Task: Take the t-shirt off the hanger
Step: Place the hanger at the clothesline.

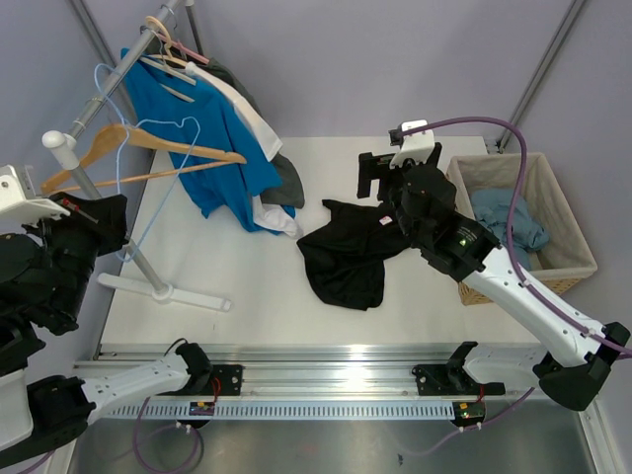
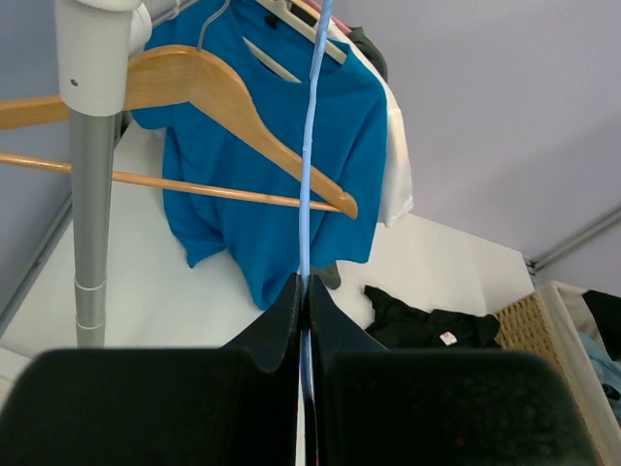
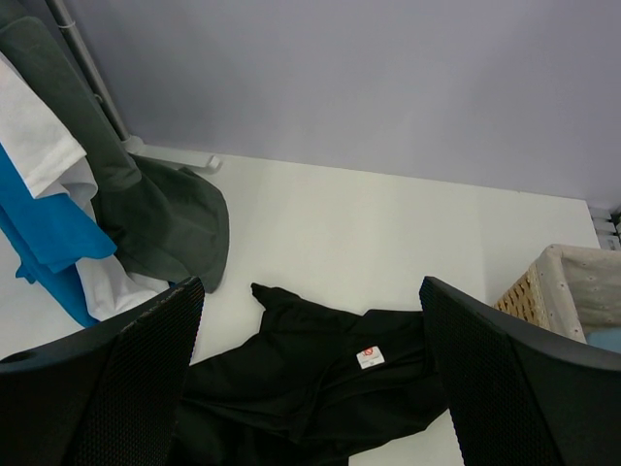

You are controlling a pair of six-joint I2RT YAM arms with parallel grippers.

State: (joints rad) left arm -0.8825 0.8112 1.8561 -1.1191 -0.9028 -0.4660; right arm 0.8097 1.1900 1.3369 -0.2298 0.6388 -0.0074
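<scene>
**Black t-shirt on the surface, left end effector clenched on a bare blue hanger**

A white surface [image 1: 247, 276] stands between pale lavender walls, with a metal rail [image 1: 326, 380] along its near edge where both arms are fixed.

On the near left, the left end effector [image 2: 305, 291] is clenched on a thin light blue hanger [image 2: 309, 146]. The two black fingers are pressed together with the blue rod between them. The rod rises straight from the grip toward the bar of the garment rack, and no cloth hangs on the part that shows.

Near the middle of the surface lies the black t-shirt [image 1: 346, 257], crumpled and flat, free of any hanger. Its small white neck label [image 3: 369, 356] faces upward. The right end effector [image 3: 310, 291] hangs above the far edge of this t-shirt, released, with its fingers spread wide and nothing between them.

To the right of the black t-shirt, a wicker basket [image 1: 568, 237] sits at the edge of the surface and holds a blue-grey cloth [image 1: 504, 217].

Farther back on the left stands the rack, with its grey pole [image 2: 92, 194] and its white foot [image 1: 163, 289] on the surface. A bare wooden hanger [image 2: 223, 97] hangs on it, nearest the end of the bar. Behind it hangs a bright blue t-shirt [image 1: 212, 128], then a white shirt [image 1: 262, 128] and a dark grey garment [image 1: 286, 178]. The lower ends of these reach down to the surface.
</scene>
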